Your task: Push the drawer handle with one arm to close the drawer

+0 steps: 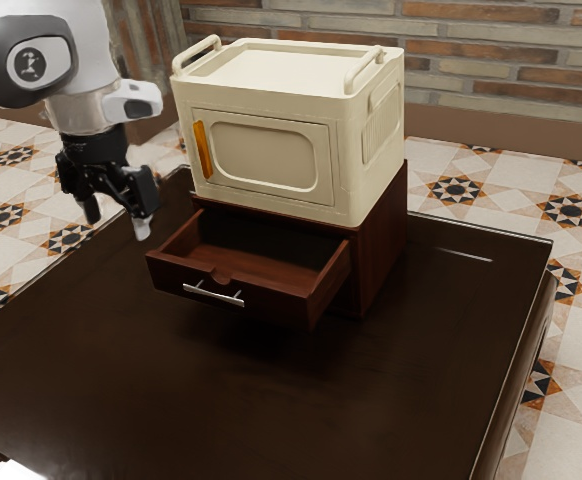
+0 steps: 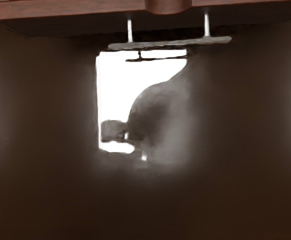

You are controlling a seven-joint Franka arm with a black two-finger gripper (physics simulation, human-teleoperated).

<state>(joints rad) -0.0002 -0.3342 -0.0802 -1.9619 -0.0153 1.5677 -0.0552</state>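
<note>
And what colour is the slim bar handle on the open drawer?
Silvery; the slim metallic bar handle shows best in the exterior view.

Downward-pointing black tool point(image 1: 118, 225), spread apart

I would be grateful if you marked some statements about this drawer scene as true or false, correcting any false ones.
1. The drawer is fully closed. False: the drawer is pulled out, with its inside showing.
2. The silvery handle is on the drawer's front. True.
3. The cream cabinet sits on top of the dark wooden base that houses the drawer. True.
4. The claw is gripping the silvery handle. False: the claw hangs open, clear of the silvery handle, toward the exterior view's left.
5. The orange strip is on the drawer's front. False: it is on the front of the cream cabinet.
</note>
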